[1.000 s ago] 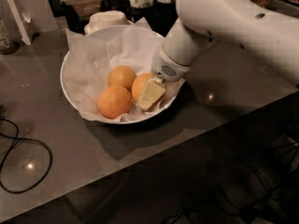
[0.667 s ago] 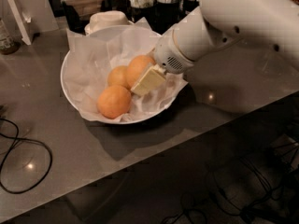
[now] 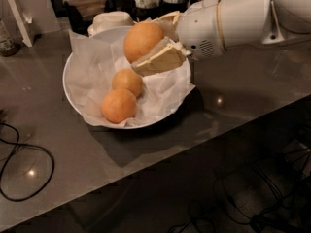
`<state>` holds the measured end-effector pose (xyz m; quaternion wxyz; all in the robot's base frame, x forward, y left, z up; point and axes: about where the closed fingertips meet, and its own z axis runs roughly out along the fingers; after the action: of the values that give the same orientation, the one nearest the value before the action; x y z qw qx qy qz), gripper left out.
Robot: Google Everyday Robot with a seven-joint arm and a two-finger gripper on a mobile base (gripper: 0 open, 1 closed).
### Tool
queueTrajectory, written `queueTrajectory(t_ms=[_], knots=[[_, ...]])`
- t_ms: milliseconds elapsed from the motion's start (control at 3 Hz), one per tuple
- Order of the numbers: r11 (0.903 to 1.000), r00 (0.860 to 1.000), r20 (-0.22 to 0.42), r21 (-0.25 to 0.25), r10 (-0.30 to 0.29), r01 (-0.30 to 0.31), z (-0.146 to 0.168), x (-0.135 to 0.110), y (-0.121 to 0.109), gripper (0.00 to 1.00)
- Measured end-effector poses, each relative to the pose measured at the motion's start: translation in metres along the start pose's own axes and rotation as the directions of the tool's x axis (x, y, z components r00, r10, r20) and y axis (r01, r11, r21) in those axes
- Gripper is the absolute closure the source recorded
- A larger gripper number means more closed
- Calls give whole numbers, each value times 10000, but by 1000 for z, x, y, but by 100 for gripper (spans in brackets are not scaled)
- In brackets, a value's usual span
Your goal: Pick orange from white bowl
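My gripper (image 3: 151,45) reaches in from the right and is shut on the orange (image 3: 142,40), a yellowish-orange, slightly oval fruit. It holds the fruit in the air above the far right part of the white bowl (image 3: 73,98). One cream finger (image 3: 160,59) lies across the front of the orange; the other finger is mostly hidden behind it. The wide shallow bowl is lined with crumpled white paper (image 3: 90,64). Two other orange fruits stay in it: a smaller one (image 3: 128,81) and a deeper-orange one (image 3: 119,106).
The bowl stands on a grey countertop (image 3: 63,154) whose front edge runs diagonally at the lower right. A small cream domed dish (image 3: 112,21) sits behind the bowl. A black cable (image 3: 29,169) loops at the left. Containers crowd the back edge.
The gripper has lifted the orange up out of the bowl, rising and swinging from reaching down into the bowl to a more level pose. The two other fruits stayed in place.
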<state>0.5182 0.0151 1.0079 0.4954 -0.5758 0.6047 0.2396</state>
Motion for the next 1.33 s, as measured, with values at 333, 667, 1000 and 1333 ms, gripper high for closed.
queueTrajectory(t_ms=[333,667,1000,1333], knots=[[9907,9918,477,-608,-1189,1217,-33,0,33,100],[9465,9601,-81,-1704,-2794,2740,-50,6,76,100],[8875,9189,-526,-2864,-3909,3611,-63,12,104,100],[8355,8852,-543,-3614,-4621,4140,-71,14,121,100]])
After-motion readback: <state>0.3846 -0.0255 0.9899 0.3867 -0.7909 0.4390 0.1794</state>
